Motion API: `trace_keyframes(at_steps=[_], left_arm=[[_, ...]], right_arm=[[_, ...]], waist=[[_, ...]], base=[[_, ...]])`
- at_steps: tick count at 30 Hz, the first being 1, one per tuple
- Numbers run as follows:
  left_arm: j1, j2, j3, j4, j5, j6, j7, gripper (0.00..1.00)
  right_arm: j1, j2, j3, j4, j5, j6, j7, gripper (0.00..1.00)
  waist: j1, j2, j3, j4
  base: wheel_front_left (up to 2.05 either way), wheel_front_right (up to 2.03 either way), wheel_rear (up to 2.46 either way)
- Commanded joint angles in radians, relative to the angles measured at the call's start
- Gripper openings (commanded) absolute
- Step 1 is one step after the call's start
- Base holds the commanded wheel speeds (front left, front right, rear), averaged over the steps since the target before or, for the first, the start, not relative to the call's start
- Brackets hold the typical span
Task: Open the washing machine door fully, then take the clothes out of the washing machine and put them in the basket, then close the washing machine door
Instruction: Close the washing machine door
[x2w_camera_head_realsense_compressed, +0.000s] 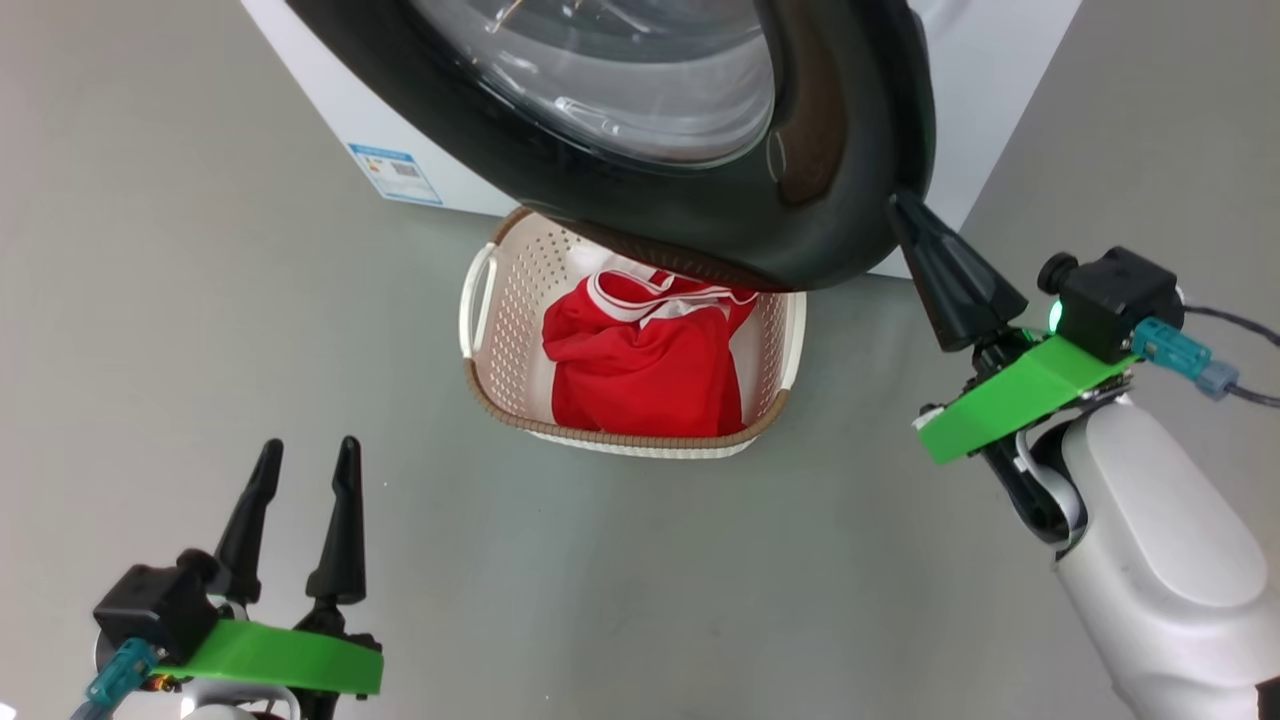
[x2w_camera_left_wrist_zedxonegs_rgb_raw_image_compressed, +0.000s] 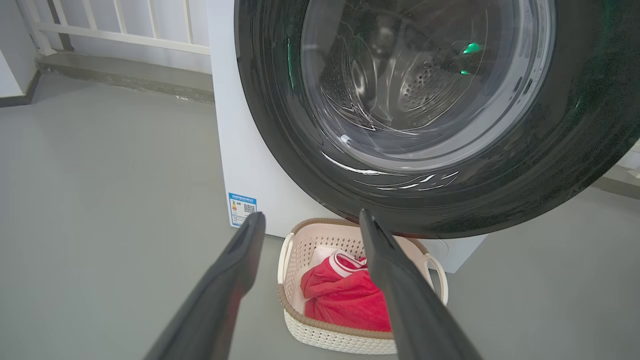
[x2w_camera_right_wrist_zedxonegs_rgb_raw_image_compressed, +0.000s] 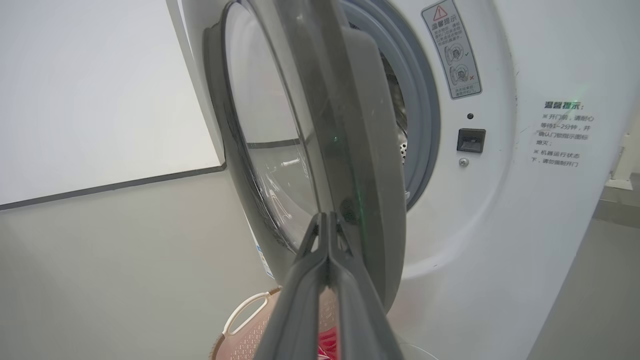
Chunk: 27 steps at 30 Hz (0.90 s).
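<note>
Though swung only partway from the washing machine (x2w_camera_head_realsense_compressed: 335, 100), overhangs the far end of the basket (x2w_camera_head_realsense_compressed: 510, 330): washing machine door (x2w_camera_head_realsense_compressed: 640, 210), glossy black rim low above the brown edge. Inside the basket, the clothes (x2w_camera_head_realsense_compressed: 640, 370), red with white trim, heaped in a loose pile. Basket down on the grey floor (x2w_camera_head_realsense_compressed: 200, 300), just in front of the machine.

From the right wrist, door (x2w_camera_right_wrist_zedxonegs_rgb_raw_image_compressed: 360, 150) edge-on, with a gap behind it to the grey drum seal (x2w_camera_right_wrist_zedxonegs_rgb_raw_image_compressed: 425, 115), plus a latch slot (x2w_camera_right_wrist_zedxonegs_rgb_raw_image_compressed: 471, 140) and a warning sticker (x2w_camera_right_wrist_zedxonegs_rgb_raw_image_compressed: 452, 50) on the white front (x2w_camera_right_wrist_zedxonegs_rgb_raw_image_compressed: 500, 225). From the left wrist, door (x2w_camera_left_wrist_zedxonegs_rgb_raw_image_compressed: 425, 200) face-on instead: drum holes through the glass, blue label (x2w_camera_left_wrist_zedxonegs_rgb_raw_image_compressed: 242, 209) on the machine's side (x2w_camera_left_wrist_zedxonegs_rgb_raw_image_compressed: 250, 150), white railing (x2w_camera_left_wrist_zedxonegs_rgb_raw_image_compressed: 125, 30) beyond.

At the door's lower outer edge, the right end effector (x2w_camera_head_realsense_compressed: 897, 200) (x2w_camera_right_wrist_zedxonegs_rgb_raw_image_compressed: 325, 216), closed, fingers pressed flat together; no telling whether touching or just short. Low at the left, the left end effector (x2w_camera_head_realsense_compressed: 309, 445), open and gripping nothing, well apart from the basket with a stretch of grey floor between. In its own view, fingers (x2w_camera_left_wrist_zedxonegs_rgb_raw_image_compressed: 400, 290) framing basket (x2w_camera_left_wrist_zedxonegs_rgb_raw_image_compressed: 340, 340) and clothes (x2w_camera_left_wrist_zedxonegs_rgb_raw_image_compressed: 345, 300), floor running wide to the left toward the railing.
</note>
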<state>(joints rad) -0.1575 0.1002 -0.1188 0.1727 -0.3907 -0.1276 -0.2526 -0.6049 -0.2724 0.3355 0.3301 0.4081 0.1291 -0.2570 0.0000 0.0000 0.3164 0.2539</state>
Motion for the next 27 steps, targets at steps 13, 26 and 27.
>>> trace_keyframes(at_steps=[13, 26, 27], left_arm=[[-0.065, 0.015, 0.022, -0.04, -0.008, -0.003, -0.009, 1.0], [-0.106, 0.004, -0.007, -0.057, -0.016, -0.003, -0.009, 1.0], [-0.108, 0.003, -0.009, -0.058, -0.017, -0.003, -0.009, 1.0]], right_arm=[[-0.105, 0.007, -0.039, 0.018, -0.005, 0.002, -0.005, 0.0], [-0.236, 0.004, -0.095, 0.067, -0.018, 0.002, -0.005, 0.0], [-0.247, 0.003, -0.098, 0.071, -0.019, 0.002, -0.005, 0.0]], waist=[[0.0, 0.0, 0.056, 0.021], [0.0, 0.0, 0.115, 0.046], [0.0, 0.0, 0.118, 0.048]], base=[[0.0, 0.0, 0.0], [0.0, 0.0, 0.0], [0.0, 0.0, 0.0]])
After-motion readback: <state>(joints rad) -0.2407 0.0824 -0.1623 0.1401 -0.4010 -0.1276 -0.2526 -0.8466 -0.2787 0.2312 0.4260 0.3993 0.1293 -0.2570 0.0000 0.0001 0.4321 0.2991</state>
